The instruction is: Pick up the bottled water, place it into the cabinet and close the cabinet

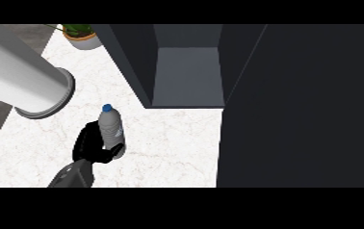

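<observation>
The bottled water [110,127] is a clear bottle with a blue cap, upright over the white marble counter [171,146] at lower left. My left hand [91,145] is curled round its lower part, fingers to the left and thumb in front. Up and to the right stands the dark cabinet [186,69], open, with a bare grey shelf inside. Its dark door [292,108] hangs open and fills the right side of the view. My right hand does not show.
A large white cylinder [32,79] with a flanged end lies across the upper left, close to the bottle. A potted plant [82,36] stands at the back left beside the cabinet's side wall.
</observation>
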